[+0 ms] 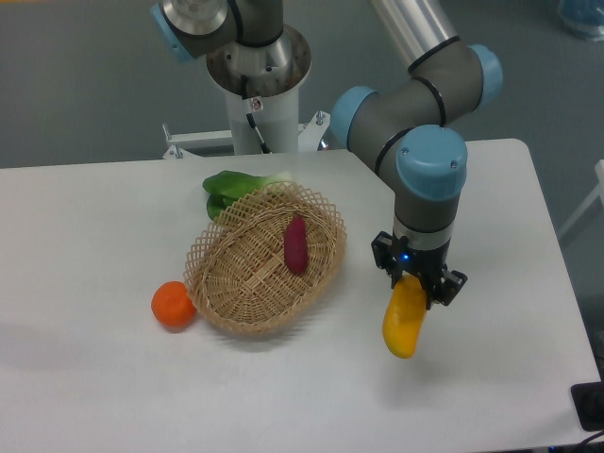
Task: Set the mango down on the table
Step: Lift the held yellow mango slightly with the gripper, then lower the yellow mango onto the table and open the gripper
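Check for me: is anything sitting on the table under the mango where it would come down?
Nothing visible. The end effector holds the mango over bare table, right of the wicker basket; the basket is the nearest item and sits clear to the side.

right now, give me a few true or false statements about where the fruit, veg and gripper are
1. The gripper holds the mango by its upper end. True.
2. The purple sweet potato lies on the table outside the wicker basket. False: it lies inside the basket.
3. The orange sits on the table beside the basket. True.
4. The leafy green vegetable lies inside the basket. False: it lies on the table behind the basket's rim.
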`<control>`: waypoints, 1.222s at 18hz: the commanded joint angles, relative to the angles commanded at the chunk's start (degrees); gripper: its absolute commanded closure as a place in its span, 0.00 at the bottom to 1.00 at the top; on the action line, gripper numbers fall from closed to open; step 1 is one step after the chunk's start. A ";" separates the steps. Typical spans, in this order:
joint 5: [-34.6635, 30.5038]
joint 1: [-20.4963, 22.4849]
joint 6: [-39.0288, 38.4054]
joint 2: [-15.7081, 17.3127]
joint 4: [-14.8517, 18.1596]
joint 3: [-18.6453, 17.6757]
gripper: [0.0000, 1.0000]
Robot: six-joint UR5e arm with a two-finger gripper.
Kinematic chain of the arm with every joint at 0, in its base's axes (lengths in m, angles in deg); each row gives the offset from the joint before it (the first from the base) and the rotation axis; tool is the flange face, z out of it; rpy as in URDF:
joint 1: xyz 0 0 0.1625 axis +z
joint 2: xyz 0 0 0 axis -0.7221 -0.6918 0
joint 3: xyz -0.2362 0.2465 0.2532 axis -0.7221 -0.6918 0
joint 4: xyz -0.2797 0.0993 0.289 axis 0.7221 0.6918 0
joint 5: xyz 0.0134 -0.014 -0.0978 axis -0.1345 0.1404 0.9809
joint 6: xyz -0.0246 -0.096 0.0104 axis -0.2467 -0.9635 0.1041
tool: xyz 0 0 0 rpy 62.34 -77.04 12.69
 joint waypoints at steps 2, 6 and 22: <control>0.00 0.00 -0.09 0.00 0.09 -0.09 0.49; -0.09 0.00 0.26 0.26 0.09 -0.35 0.47; 0.35 6.85 17.75 7.73 -5.89 -19.24 0.48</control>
